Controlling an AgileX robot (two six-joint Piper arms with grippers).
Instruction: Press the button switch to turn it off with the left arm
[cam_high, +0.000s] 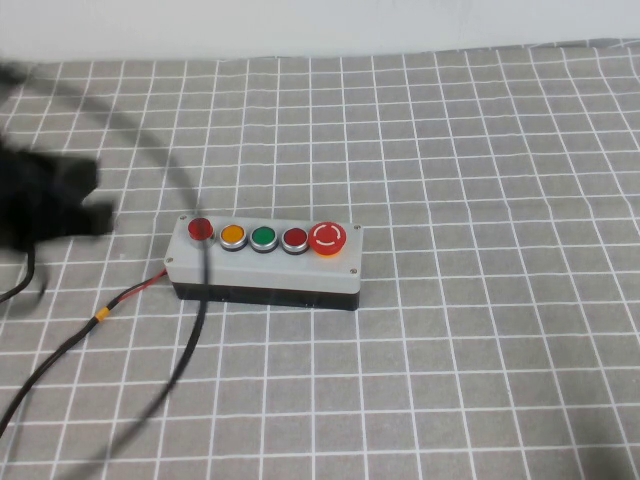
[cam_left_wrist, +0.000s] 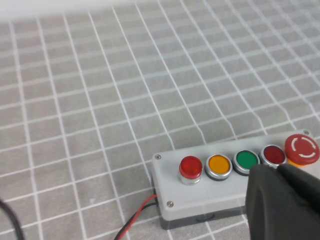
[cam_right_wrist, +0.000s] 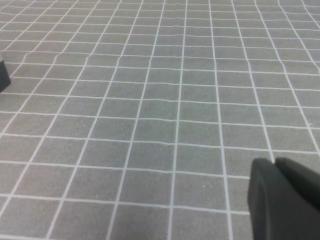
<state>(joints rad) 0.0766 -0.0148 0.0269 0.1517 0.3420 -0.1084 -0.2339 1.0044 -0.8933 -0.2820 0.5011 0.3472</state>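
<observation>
The button switch (cam_high: 200, 229) is a small raised bright-red button with a silver ring, at the left end of the grey five-button box (cam_high: 265, 268). It also shows in the left wrist view (cam_left_wrist: 190, 167). My left gripper (cam_high: 98, 213) is a blurred black mass left of the box, above the cloth and apart from the button. In the left wrist view its fingers (cam_left_wrist: 276, 170) are pressed together, with nothing between them. My right gripper (cam_right_wrist: 274, 163) is shut and empty over bare cloth and does not show in the high view.
The box also carries orange (cam_high: 233, 236), green (cam_high: 263, 238) and dark-red (cam_high: 294, 239) buttons and a large red mushroom button (cam_high: 328, 238). A thin black cable (cam_high: 190, 340) loops across the box's left end. A red wire (cam_high: 135, 291) leaves its left side. Grey checked cloth (cam_high: 480, 330) covers the table.
</observation>
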